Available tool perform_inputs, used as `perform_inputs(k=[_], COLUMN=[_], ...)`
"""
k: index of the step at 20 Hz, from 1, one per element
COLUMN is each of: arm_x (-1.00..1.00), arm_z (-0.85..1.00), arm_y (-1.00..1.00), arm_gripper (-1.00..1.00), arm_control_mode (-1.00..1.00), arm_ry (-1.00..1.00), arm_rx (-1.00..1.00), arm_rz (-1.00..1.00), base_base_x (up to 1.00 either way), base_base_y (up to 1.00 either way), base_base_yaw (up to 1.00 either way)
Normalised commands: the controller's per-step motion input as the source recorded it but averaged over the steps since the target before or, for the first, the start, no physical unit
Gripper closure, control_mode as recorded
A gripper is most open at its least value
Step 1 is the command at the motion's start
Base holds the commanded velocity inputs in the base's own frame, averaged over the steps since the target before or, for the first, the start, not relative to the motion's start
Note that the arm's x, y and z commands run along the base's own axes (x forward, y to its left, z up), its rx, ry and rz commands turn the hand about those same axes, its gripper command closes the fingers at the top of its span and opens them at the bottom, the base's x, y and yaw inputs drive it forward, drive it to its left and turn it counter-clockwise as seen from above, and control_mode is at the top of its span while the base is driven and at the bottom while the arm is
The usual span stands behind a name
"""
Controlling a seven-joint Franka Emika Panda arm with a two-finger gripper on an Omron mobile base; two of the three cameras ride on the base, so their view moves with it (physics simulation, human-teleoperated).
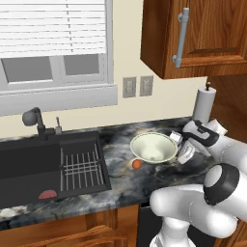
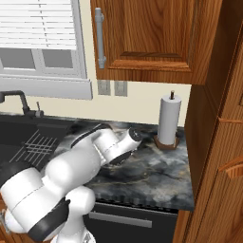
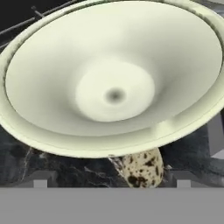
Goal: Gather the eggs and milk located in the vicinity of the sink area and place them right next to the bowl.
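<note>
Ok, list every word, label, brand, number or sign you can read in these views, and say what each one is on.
None can be read.
The bowl is plain inside and on its rim.
The speckled egg in the hand view carries only dark spots, no writing.
The paper-towel roll is blank white.
The two wall plates and the cabinet door bear no markings.

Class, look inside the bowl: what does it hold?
The bowl holds nothing: its smooth pale inside is bare to the bottom. A speckled egg lies outside, against its rim; the counter beneath the bowl is hidden.
</note>
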Motion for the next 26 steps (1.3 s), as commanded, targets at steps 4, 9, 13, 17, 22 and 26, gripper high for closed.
perform_inputs(k=[4,9,13,17,22,26], arm_x=[-0.03,-0.27,-0.41,-0.61,-0.88,-0.86], arm_z=[0.37,0.38,0.36,0.34,0.39,0.56], arm_y=[0.15,0.15,0.11,0.11,0.18,0.31], arm_gripper=[-1.00,-1.00,-1.00,-1.00,-1.00,-1.00], arm_control_mode=[-1.00,-1.00,-1.00,-1.00,-1.00,-1.00], arm_ry=[0.20,0.21,0.19,0.11,0.01,-0.09], arm_rx=[0.00,0.00,0.00,0.00,0.00,-0.04], arm_rz=[-0.12,-0.17,-0.22,-0.22,-0.20,-0.18], base_base_x=[0.00,0.00,0.00,0.00,0.00,0.00], base_base_y=[0.00,0.00,0.00,0.00,0.00,0.00], base_base_yaw=[0.00,0.00,0.00,0.00,0.00,0.00])
